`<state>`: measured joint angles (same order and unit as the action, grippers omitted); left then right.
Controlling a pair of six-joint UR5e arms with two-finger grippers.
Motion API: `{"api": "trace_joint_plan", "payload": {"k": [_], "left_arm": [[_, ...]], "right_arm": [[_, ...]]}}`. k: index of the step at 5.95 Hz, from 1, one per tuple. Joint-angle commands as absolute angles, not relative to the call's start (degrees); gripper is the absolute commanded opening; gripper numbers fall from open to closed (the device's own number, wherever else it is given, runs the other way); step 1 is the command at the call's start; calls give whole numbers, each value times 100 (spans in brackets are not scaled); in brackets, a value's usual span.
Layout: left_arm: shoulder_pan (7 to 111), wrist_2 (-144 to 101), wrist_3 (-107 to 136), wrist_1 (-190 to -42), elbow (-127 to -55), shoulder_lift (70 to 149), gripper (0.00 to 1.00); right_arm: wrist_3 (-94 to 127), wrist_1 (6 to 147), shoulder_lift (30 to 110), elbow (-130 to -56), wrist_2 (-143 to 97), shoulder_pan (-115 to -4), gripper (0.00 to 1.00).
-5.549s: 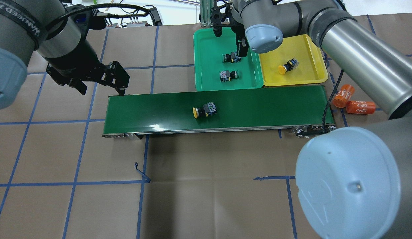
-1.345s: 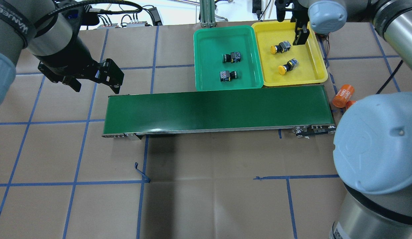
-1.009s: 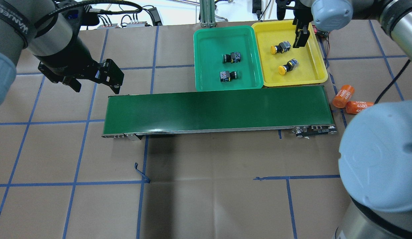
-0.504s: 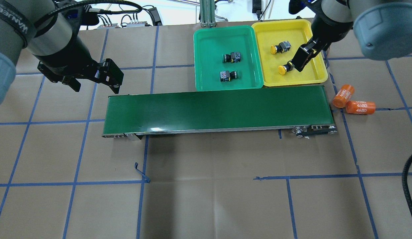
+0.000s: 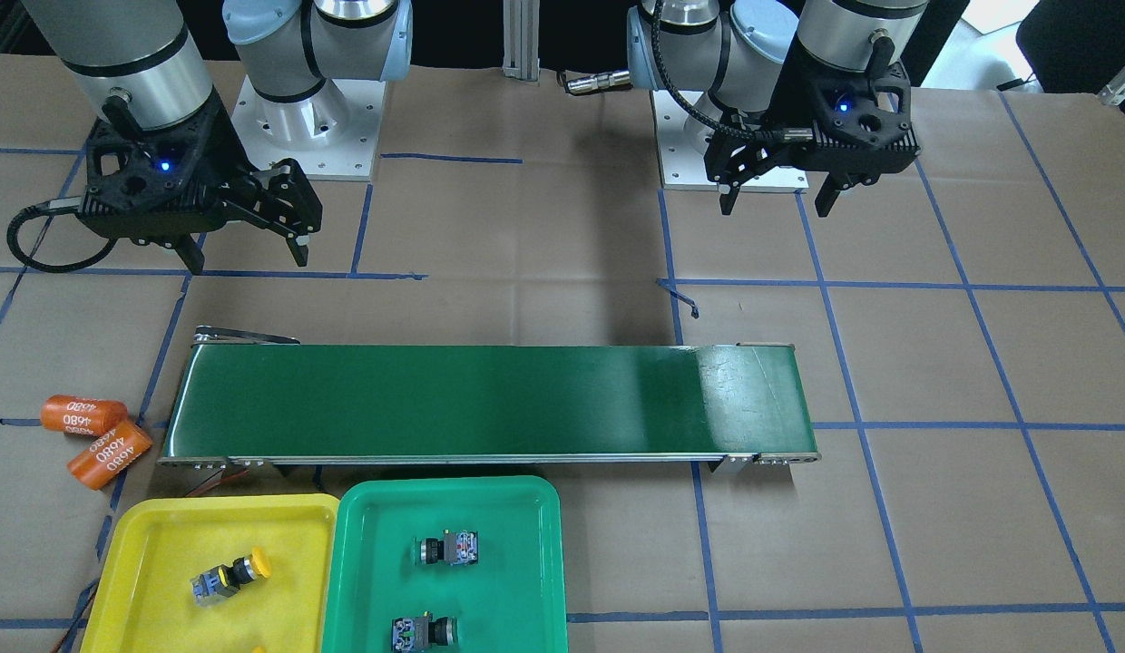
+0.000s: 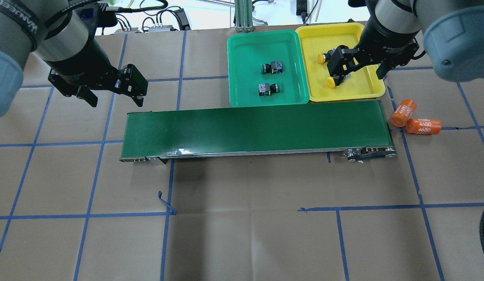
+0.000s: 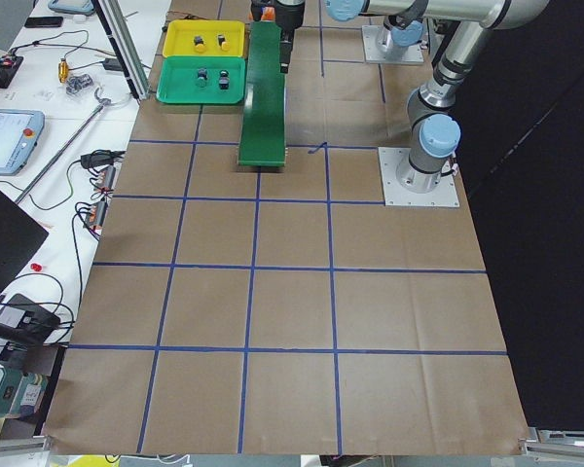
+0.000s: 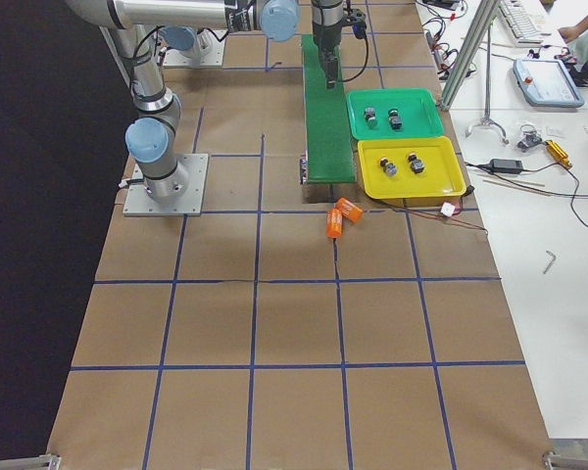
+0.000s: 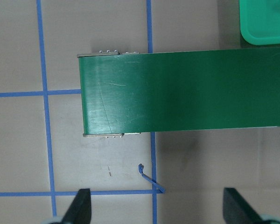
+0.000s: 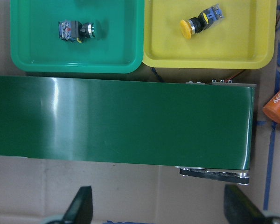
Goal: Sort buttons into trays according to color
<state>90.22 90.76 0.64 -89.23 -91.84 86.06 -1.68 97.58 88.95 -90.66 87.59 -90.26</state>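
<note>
Popped in to watch the sorting rig. At this point the conveyor belt (image 6: 257,125) had nothing on it. Both green buttons (image 6: 272,67) lay in the green tray (image 6: 242,43). One yellow button (image 5: 229,576) sat in the yellow tray (image 6: 359,88), with a second (image 6: 331,82) close by it.

The right gripper (image 5: 247,258) hung high over the belt's right end, fingers spread wide, nothing in them. The left gripper (image 5: 775,204) hung over the other end, equally spread and empty.

My read: everything in sight was sorted, so the job was just waiting for the next button. Best way to do that would be to stay high, keep the jaws apart, and come straight down on a button's body rather than its round cap.

Room-wise, the trays sat side by side, tight against the belt's far edge, so there was no slack there. The orange cylinders (image 6: 403,112) lay just off the right end. The robot's side of the belt was bare paper, good for swinging.
</note>
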Motion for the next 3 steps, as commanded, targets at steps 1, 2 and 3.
{"api": "trace_joint_plan", "payload": {"k": [1, 2, 3], "left_arm": [[9018, 8939, 325, -8964, -8905, 8814, 99], [9018, 8956, 264, -8982, -8912, 8798, 99], [9009, 8965, 246, -8982, -8912, 8780, 99]], "right_arm": [[597, 9216, 8763, -8511, 8797, -9088, 100], [598, 9072, 8745, -8430, 9015, -9088, 100], [615, 9062, 8754, -8455, 9026, -9079, 100]]}}
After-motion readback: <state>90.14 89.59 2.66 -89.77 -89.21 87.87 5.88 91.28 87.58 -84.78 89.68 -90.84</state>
